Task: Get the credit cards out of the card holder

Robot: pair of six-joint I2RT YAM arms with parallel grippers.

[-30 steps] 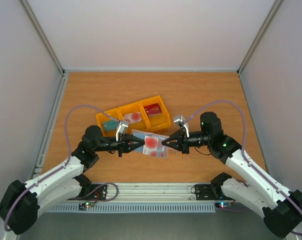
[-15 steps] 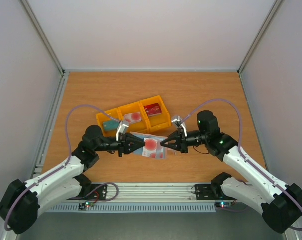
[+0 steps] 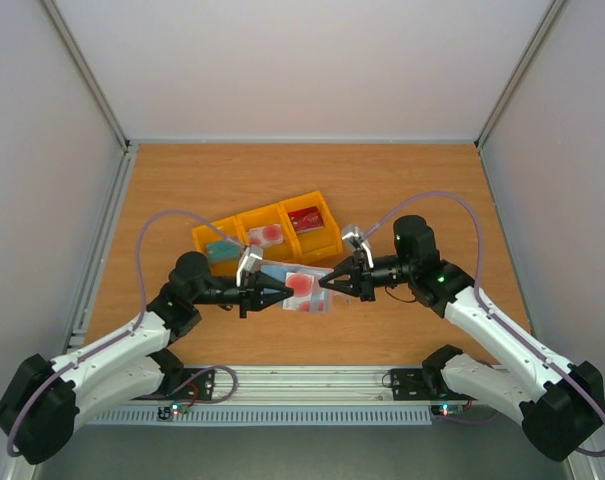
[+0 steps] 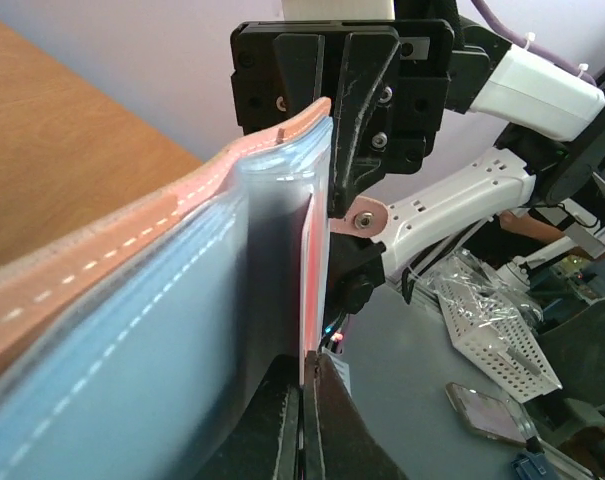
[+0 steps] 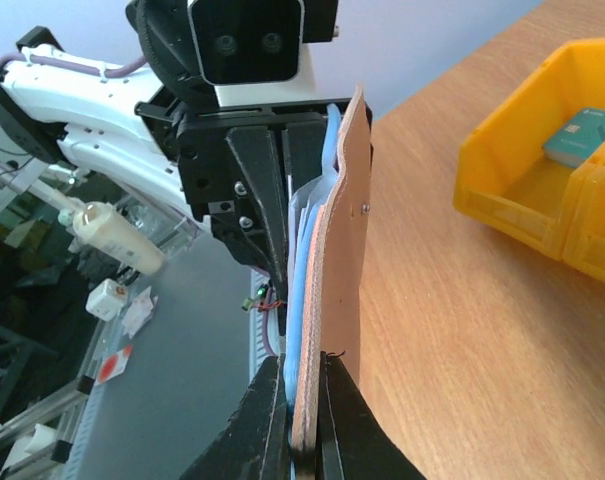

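The card holder (image 3: 317, 292), taupe-brown outside and pale blue inside, is held up off the table between my two grippers. My right gripper (image 3: 328, 282) is shut on its right edge; the right wrist view shows its jaws (image 5: 304, 375) pinching the brown leather and blue lining (image 5: 342, 230). My left gripper (image 3: 273, 294) is shut on a whitish-pink card with a red blotch (image 3: 300, 285). In the left wrist view that card's thin edge (image 4: 312, 290) sits between my shut jaws (image 4: 304, 385), beside the holder's blue panel (image 4: 182, 300).
A yellow three-compartment tray (image 3: 317, 245) stands just behind the holder. It holds a teal card (image 3: 220, 250), a whitish-pink card (image 3: 265, 236) and a dark red card (image 3: 304, 218). The tray also shows in the right wrist view (image 5: 522, 170).
The holder is still held up off the table. My right gripper has barely moved. My left gripper has stayed nearly in place with the card.
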